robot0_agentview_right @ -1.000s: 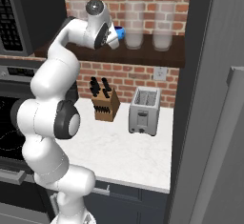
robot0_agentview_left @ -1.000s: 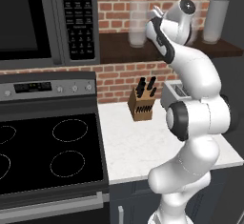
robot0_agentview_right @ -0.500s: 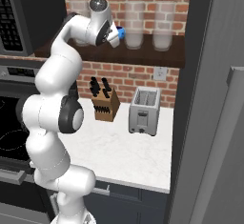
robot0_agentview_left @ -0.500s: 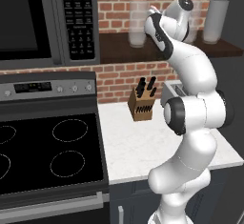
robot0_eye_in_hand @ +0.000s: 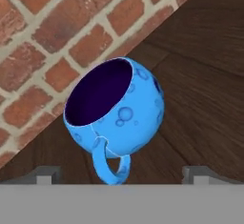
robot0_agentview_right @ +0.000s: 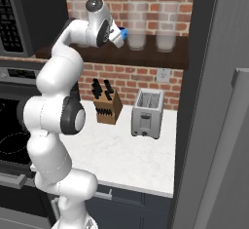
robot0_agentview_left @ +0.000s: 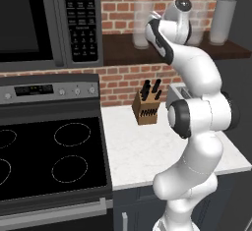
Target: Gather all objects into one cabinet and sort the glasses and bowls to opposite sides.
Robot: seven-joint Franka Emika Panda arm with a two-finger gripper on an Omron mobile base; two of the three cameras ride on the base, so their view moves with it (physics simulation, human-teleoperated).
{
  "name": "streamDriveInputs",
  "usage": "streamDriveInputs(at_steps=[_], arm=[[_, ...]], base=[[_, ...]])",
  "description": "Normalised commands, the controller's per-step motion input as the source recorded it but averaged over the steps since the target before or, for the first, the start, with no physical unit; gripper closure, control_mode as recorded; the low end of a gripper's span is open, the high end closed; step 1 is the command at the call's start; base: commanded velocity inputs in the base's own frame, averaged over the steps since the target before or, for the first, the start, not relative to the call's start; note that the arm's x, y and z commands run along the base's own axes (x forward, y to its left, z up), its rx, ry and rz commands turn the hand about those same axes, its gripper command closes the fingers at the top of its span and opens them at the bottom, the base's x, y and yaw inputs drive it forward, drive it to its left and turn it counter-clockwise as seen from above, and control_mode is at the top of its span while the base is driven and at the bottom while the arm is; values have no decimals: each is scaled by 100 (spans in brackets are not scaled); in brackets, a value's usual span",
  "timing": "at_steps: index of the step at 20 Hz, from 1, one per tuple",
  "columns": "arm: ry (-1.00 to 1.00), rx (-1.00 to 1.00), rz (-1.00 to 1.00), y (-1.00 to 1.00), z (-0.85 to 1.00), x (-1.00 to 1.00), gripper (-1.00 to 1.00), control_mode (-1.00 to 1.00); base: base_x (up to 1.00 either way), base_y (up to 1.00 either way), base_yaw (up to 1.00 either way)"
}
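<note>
A white robot arm reaches up to a dark wooden shelf [robot0_agentview_right: 175, 57] against a brick wall. Its tool [robot0_eye_in_hand: 121, 173] is released, fingertips [robot0_eye_in_hand: 47, 174] spread wide either side of a glossy blue mug [robot0_eye_in_hand: 114, 116] with a dark inside, which sits on the shelf, handle facing the tool, untouched

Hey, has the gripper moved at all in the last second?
Yes, slightly: in the left base view the gripper has edged left toward the tall glass on the shelf.
</note>
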Motion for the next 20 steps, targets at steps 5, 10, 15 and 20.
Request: streamDriveInputs(at_steps=[5,10,15,20], arm=[[0,-24,0,0,-42,23,-100,-100],[-1,-14,0,0,-18,36,-100,-100],[0,-7,0,0,-12,38,-100,-100],[0,0,0,-3,-11,37,-100,-100]], base=[[0,0,0],[0,0,0],[0,0,0],[0,0,0]])
